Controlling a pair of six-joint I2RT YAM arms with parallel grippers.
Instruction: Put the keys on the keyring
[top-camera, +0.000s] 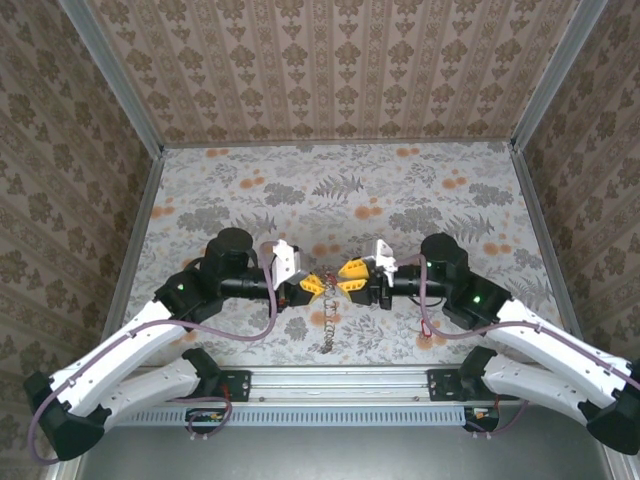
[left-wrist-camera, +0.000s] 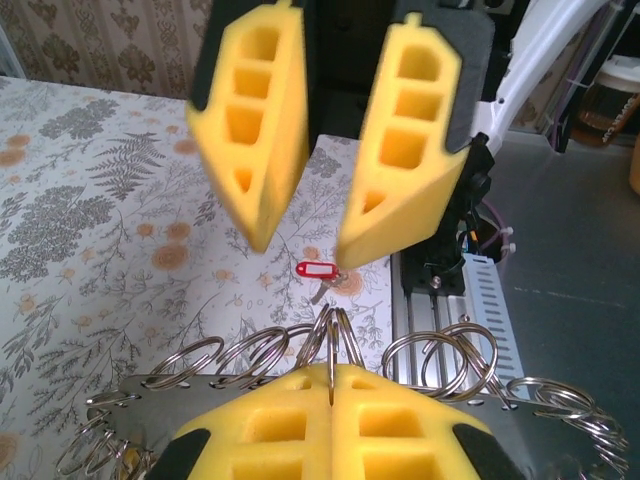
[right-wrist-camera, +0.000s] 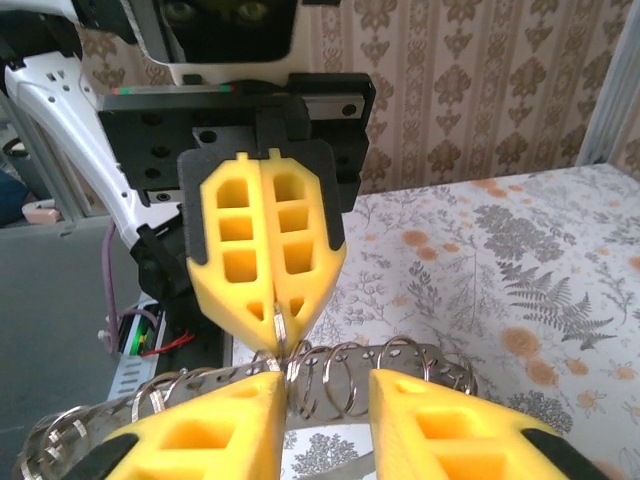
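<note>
**Left end effector pinches the keyring above the counter; the red key lies loose below.**
From where I stand, the left pads are pressed together on one split ring, and the other linked silvery rings droop to either side. The right end effector faces it with fingers apart, holding nothing. The red key lies flat on the counter below the right arm, close to the near rail, with its head crosswise and its shaft pointing back toward the left arm. The right arm looks nearer and free, so the pick-up likely falls to it, reaching down.
</note>
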